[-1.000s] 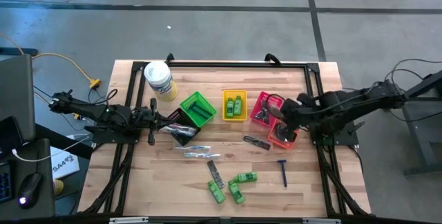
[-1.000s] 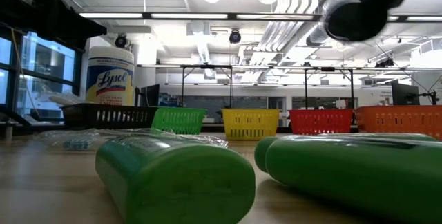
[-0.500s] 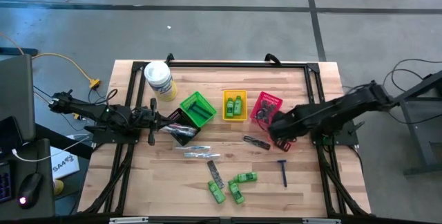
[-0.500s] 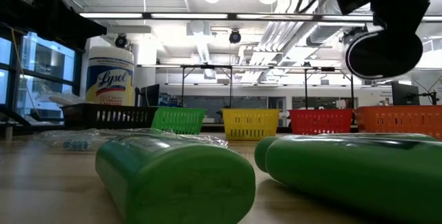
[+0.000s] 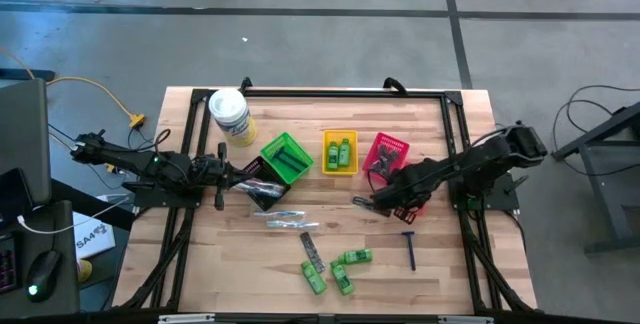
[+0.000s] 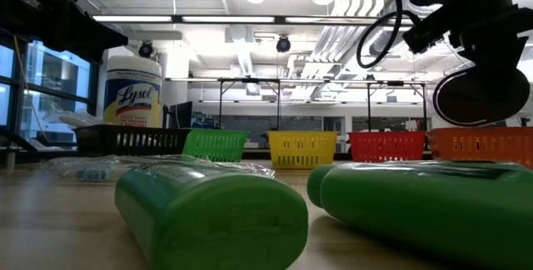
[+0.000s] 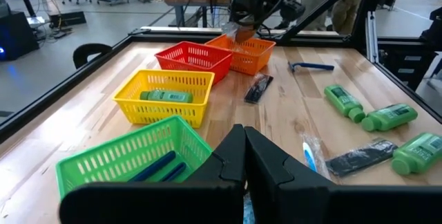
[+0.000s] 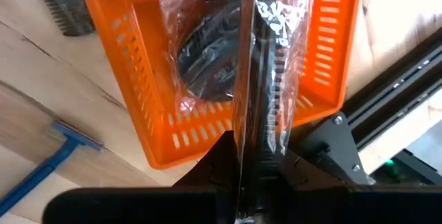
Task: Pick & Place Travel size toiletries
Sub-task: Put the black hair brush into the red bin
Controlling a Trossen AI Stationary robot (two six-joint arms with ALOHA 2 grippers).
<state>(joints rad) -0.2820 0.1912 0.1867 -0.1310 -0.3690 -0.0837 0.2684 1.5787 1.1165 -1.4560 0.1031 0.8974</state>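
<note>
Wooden desk (image 5: 250,264), sorting baskets in a row: right tool (image 8: 255,160) closed on a clear-wrapped comb (image 8: 266,58) above the orange basket (image 8: 138,113).

Held by one end between the fingers, long axis running straight ahead of the tool and across the basket's open top. Directly beyond the fingertips: the basket interior, with a round dark packet (image 8: 207,65) lying under the wrapped piece. Not yet down inside, by the look of it, so likely a lowering and a release next, with the comb's length to be kept within the basket walls. Off to one side of the tool, on bare wood: blue razor (image 8: 48,162). Left tool (image 7: 243,156) pressed shut and empty, parked well apart beside the green basket (image 7: 131,158), so clearly the farther arm.
</note>
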